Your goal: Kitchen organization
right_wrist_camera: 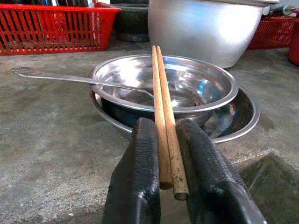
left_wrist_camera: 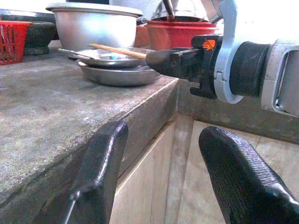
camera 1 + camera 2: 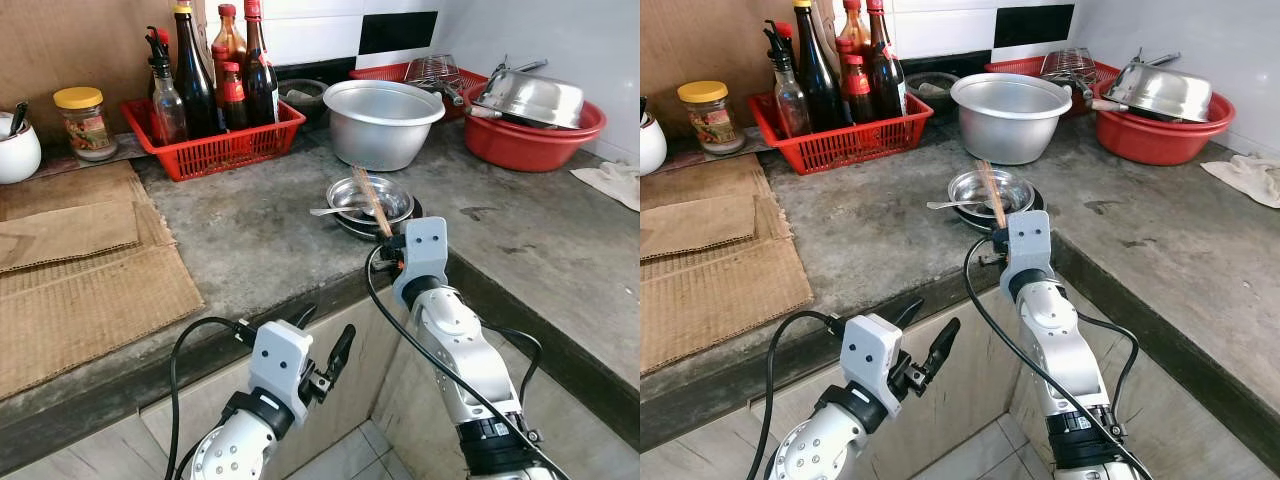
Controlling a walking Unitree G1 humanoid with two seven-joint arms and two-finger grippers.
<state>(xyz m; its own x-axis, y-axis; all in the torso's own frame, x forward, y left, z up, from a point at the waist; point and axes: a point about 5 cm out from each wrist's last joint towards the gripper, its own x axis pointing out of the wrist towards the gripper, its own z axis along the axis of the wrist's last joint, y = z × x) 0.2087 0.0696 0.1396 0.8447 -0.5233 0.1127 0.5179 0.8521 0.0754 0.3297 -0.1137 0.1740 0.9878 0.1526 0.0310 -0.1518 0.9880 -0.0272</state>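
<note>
A pair of wooden chopsticks (image 1: 161, 107) lies across a small steel bowl (image 3: 371, 198) stacked in a second steel dish near the counter's front edge. My right gripper (image 1: 167, 179) is shut on the chopsticks' near end, at the counter edge (image 3: 392, 245). A metal spoon (image 1: 70, 78) rests in the bowl with its handle pointing left. My left gripper (image 3: 322, 352) hangs below the counter edge, open and holding nothing; its fingers (image 2: 100, 172) show in the left wrist view.
Behind the bowl stands a large aluminium pot (image 3: 382, 120). A red basket of sauce bottles (image 3: 215, 135) is at the back left, red basins with steel ware (image 3: 530, 125) at the back right. Cardboard sheets (image 3: 80, 270) cover the counter's left. A jar (image 3: 82, 122) stands beside the basket.
</note>
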